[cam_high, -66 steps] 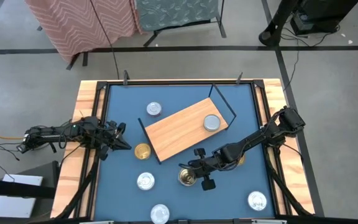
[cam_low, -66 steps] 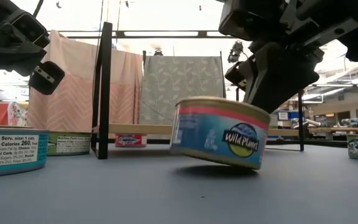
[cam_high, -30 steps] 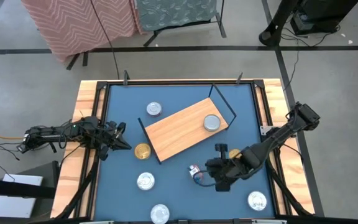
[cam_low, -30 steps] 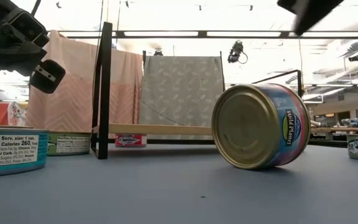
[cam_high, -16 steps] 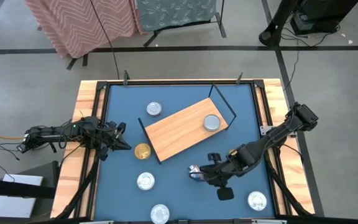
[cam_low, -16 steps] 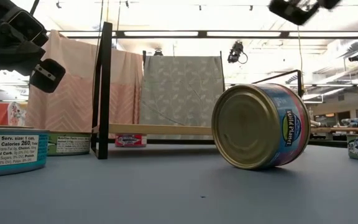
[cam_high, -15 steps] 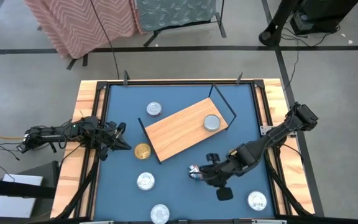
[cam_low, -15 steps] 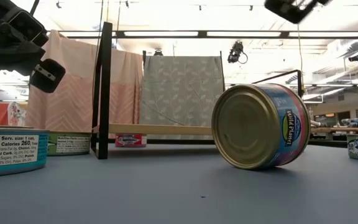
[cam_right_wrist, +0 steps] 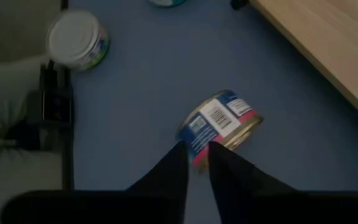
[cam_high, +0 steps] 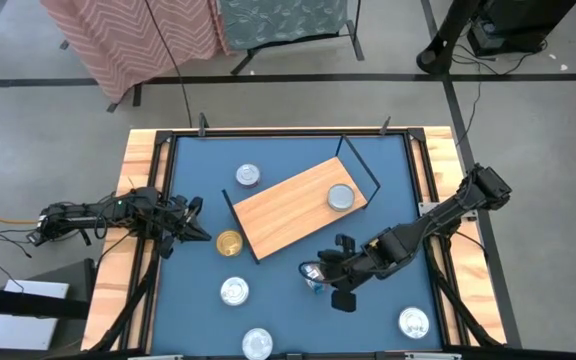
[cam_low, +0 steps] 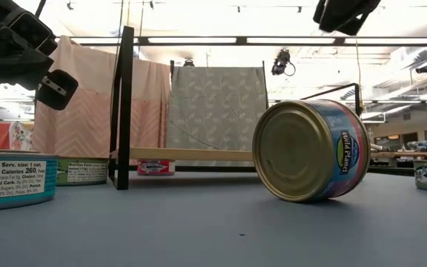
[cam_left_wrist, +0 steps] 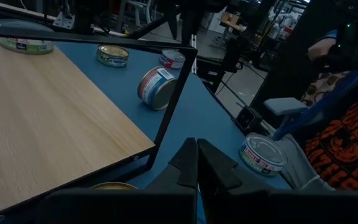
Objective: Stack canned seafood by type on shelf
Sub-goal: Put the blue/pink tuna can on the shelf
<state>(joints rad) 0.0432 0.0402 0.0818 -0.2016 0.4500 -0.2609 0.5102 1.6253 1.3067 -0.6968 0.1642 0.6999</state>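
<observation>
tipped can: the Wild Planet tin (cam_low: pixel 311 150) is on its side on the blue table (cam_high: pixel 278 310), gold face turned sideways, just off the near edge of the shelf (cam_high: pixel 293 207). Not lying flat like the rest.
its axis: runs level with the table, so I'd guess it's free to roll. From my right wrist camera the barcode side (cam_right_wrist: pixel 219 127) faces up at me.
which way from me: the can sits straight ahead of my right hand (cam_high: pixel 336 270), just beyond the fingertips (cam_right_wrist: pixel 178 163), not touching as far as I can tell.
right hand: fingers a small gap apart, nothing between them. Hovering above the can, not on it.
left hand: my left hand (cam_high: pixel 190 221) is pinched together and empty, parked at the left edge of the table near a gold-lidded can (cam_high: pixel 229 242). Well away from the tipped one, so the right arm is clearly the closer.
shelf so far: one silver-lidded can (cam_high: pixel 340 196) on the board, toward its right end.
next move, my guess: spread wider and either close across the flat faces or nudge it flat first. Hitting the curved side probably sends it rolling.
</observation>
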